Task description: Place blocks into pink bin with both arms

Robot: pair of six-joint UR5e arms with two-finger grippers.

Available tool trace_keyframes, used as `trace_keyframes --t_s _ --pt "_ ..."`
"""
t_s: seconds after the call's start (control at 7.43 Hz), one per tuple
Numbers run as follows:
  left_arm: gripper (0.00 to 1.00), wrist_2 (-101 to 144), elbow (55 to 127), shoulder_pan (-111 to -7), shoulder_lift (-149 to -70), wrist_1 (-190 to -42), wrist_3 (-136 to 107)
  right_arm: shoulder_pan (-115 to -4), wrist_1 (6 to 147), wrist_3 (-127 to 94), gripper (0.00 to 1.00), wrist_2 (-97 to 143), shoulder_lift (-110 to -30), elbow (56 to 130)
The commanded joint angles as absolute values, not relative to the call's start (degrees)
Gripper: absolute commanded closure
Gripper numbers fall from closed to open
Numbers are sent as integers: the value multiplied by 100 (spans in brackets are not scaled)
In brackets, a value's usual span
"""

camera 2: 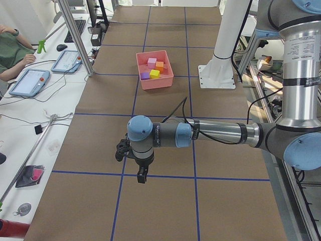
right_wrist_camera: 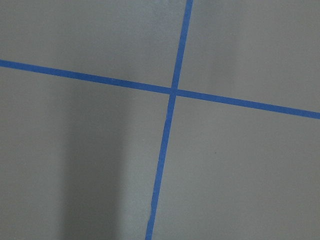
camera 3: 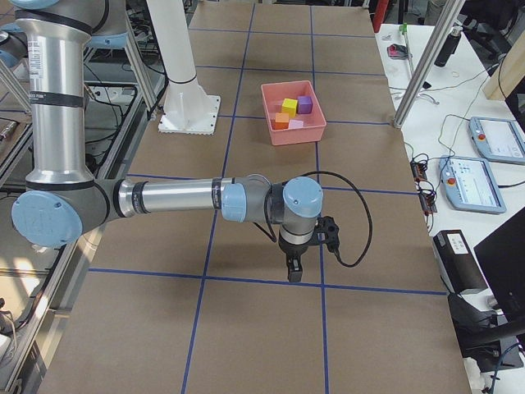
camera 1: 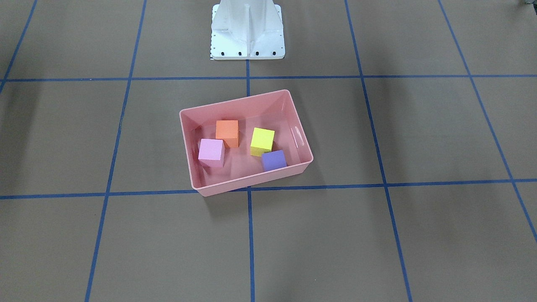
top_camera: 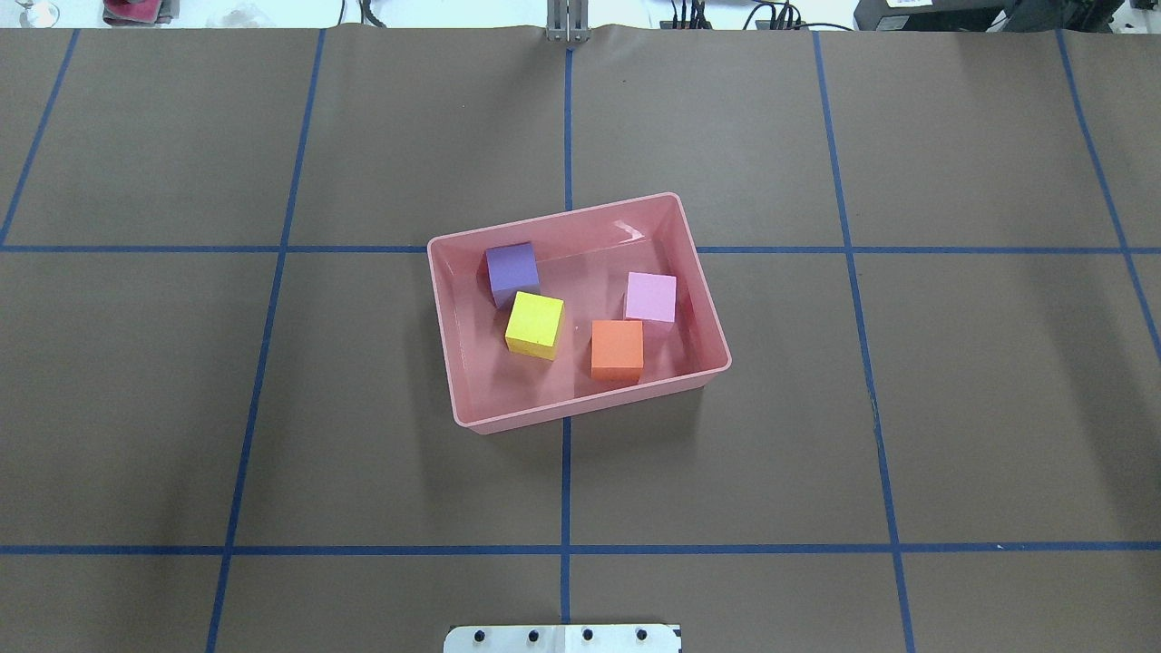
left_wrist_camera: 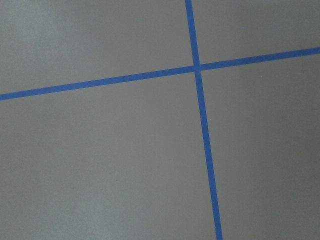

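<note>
The pink bin (camera 1: 247, 184) stands tilted near the table's middle, also in the overhead view (top_camera: 590, 404). Inside it lie the orange block (camera 1: 227, 131), the light pink block (camera 1: 210, 151), the yellow block (camera 1: 262, 139) and the purple block (camera 1: 273, 160), all apart from the arms. My left gripper (camera 2: 142, 178) shows only in the exterior left view, pointing down above the table far from the bin (camera 2: 155, 83). My right gripper (camera 3: 294, 273) shows only in the exterior right view, likewise far from the bin (camera 3: 294, 134). I cannot tell whether either is open or shut.
The white base pedestal (camera 1: 247, 33) stands behind the bin. Blue tape lines grid the brown table. Both wrist views show only table and tape crossings. A person (camera 2: 10, 50), tablets and metal posts (camera 2: 75, 35) are along the table's far side.
</note>
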State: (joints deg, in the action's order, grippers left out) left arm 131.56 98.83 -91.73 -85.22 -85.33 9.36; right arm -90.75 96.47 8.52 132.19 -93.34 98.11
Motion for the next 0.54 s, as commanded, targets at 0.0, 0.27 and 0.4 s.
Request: trace_keyframes --t_s 0.0,0.27,0.4 --pt "0 13157 9870 -9176 -8534 -8534 932 -9175 9633 835 0 13227 -9457 9782" --pt "0 13166 9879 -9176 -8534 -8525 932 -9167 9633 721 0 13288 -9465 9843" --pt "0 13166 9888 -9176 -8534 -8525 932 -9167 9633 651 0 13689 -9475 9844"
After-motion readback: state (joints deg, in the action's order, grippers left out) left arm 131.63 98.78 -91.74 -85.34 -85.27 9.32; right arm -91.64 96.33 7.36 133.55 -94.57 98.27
